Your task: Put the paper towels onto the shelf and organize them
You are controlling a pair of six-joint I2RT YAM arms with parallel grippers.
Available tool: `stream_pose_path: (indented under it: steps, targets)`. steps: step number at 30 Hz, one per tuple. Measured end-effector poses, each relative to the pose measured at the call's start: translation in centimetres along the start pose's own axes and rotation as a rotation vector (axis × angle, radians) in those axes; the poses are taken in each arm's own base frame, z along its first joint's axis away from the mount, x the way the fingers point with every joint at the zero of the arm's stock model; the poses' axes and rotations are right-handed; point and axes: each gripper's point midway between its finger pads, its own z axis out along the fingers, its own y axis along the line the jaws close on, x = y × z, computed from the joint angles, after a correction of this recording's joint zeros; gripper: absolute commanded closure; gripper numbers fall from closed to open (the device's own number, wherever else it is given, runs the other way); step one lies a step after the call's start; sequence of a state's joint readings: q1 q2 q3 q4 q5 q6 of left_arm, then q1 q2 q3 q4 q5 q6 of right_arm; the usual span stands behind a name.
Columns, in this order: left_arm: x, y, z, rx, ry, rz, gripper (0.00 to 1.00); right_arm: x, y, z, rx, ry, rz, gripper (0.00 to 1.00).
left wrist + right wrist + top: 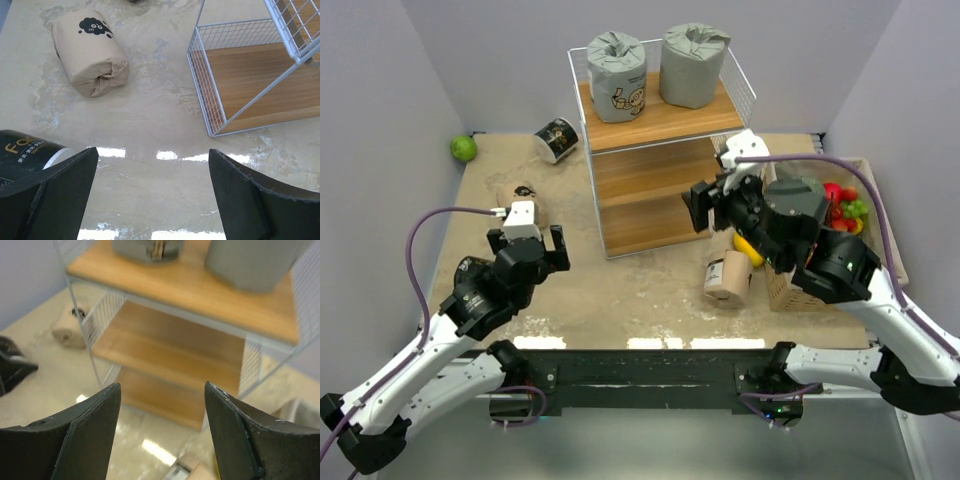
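- Paper towels: two stand upright on the top board of the shelf [650, 125], a grey roll with a cartoon print [616, 75] on the left and a plain grey roll [693, 62] on the right, side by side.
- The middle and bottom boards hold no rolls.
- A beige roll with a dark cloud print [90, 52] lies on its side on the table [640, 295], left of the shelf and just far of my left gripper.
- A black roll with gold print [22, 157] lies near left, just beside my left finger; my arm hides it from above.
- A second black roll [557, 138] lies at the far left, close to the shelf's far left corner.
- A second beige roll [728, 278] sits near the shelf's near right corner, just beside a yellow fruit [750, 248].
- My left gripper [153, 150] hangs over bare table left of the shelf, fingers spread wide with nothing between them.
- My right gripper [162, 385] hangs just right of the shelf, facing its boards, fingers also apart and empty.
- A green fruit [463, 148] rests in the far left corner.
- A basket of fruit [885, 235] sits at the right edge, partly under my right arm.
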State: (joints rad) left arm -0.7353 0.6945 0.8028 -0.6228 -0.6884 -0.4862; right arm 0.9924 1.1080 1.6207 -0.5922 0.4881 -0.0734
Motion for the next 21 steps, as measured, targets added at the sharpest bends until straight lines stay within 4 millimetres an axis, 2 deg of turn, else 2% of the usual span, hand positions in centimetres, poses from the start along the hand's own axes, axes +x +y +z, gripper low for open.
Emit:
stream_pose_path:
  steps: [2, 6, 8, 15, 21]
  targets:
    - [0.1, 0.0, 0.1, -0.001, 0.004, 0.003, 0.03, 4.2, 0.3, -0.8, 0.002, 0.089, 0.066, 0.29]
    - [0.1, 0.0, 0.1, -0.002, 0.004, 0.004, 0.03, 11.2, 0.1, -2.2, 0.055, 0.235, 0.142, 0.28]
    - [0.0, 0.0, 0.0, 0.000, 0.001, 0.001, 0.03, 13.6, -0.6, -2.9, 0.118, 0.283, 0.184, 0.28]
    - [0.0, 0.0, -0.1, 0.004, -0.001, -0.002, 0.03, 20.8, -2.9, -4.7, 0.338, 0.398, 0.264, 0.26]
    - [-0.2, -0.2, -0.2, 0.018, -0.008, -0.012, 0.03, 25.4, -3.4, -3.7, 0.437, 0.469, 0.257, 0.28]
